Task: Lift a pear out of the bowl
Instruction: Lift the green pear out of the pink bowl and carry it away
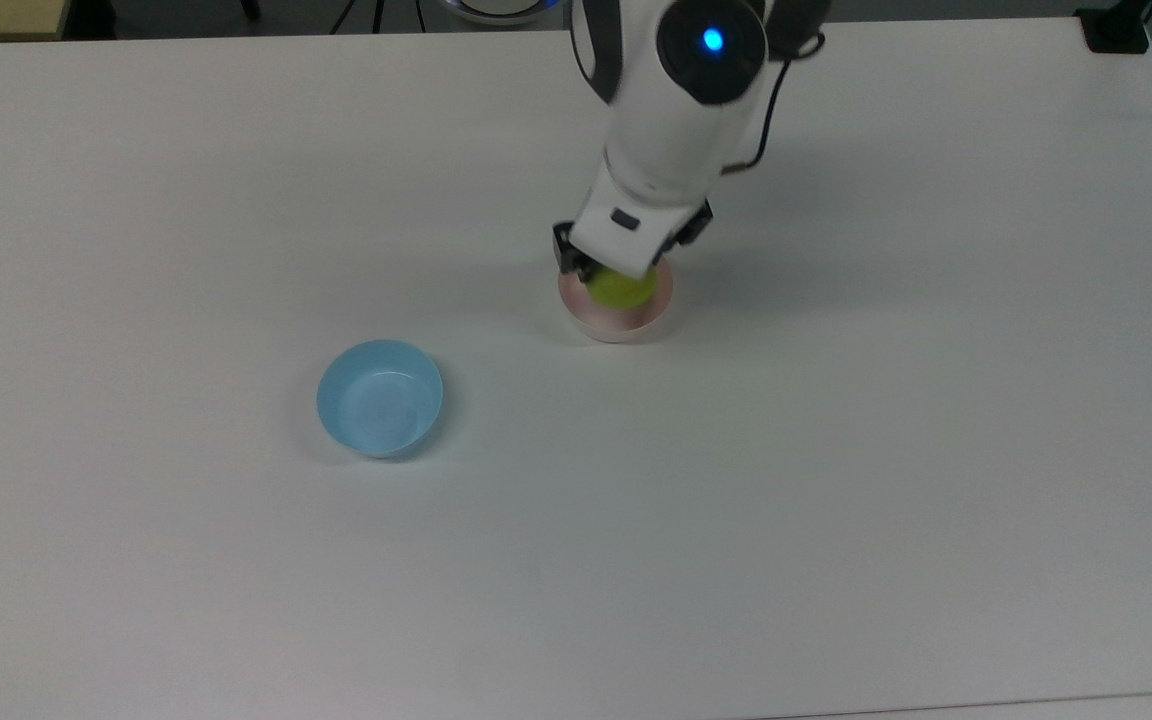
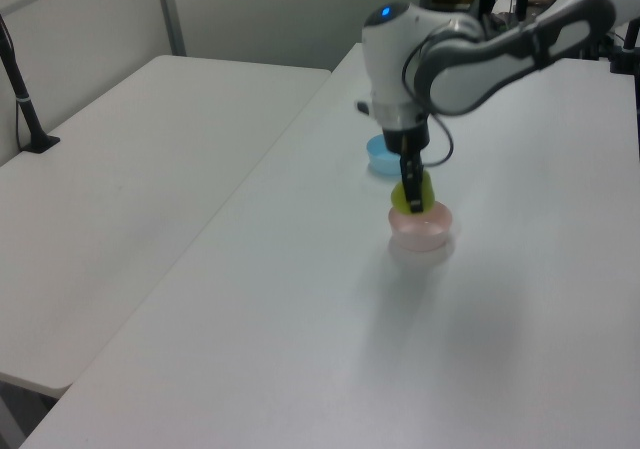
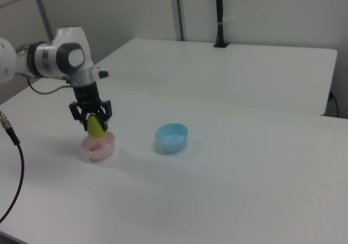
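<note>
- Right view takes in the white table [image 3: 228,189], wide and plain, with a second white table [image 3: 228,75] butted up behind it
- the white arm [image 3: 51,59] reaches in from the right view's left and bends down over the pink bowl
- the light blue bowl [image 3: 172,137] sits well apart from the pink one, toward the right view's right; in the top view it lies lower left [image 1: 380,398]
- the pink bowl [image 3: 98,148] rests on the table right under the claw, seen from above too [image 1: 617,315]
- the claw [image 3: 91,119] is clamped on the pear, one dark finger [image 3: 107,109] either side
- the pear [image 3: 96,126] hangs just above the bowl's rim, clear of its floor; the left view shows it likewise [image 2: 412,196]
</note>
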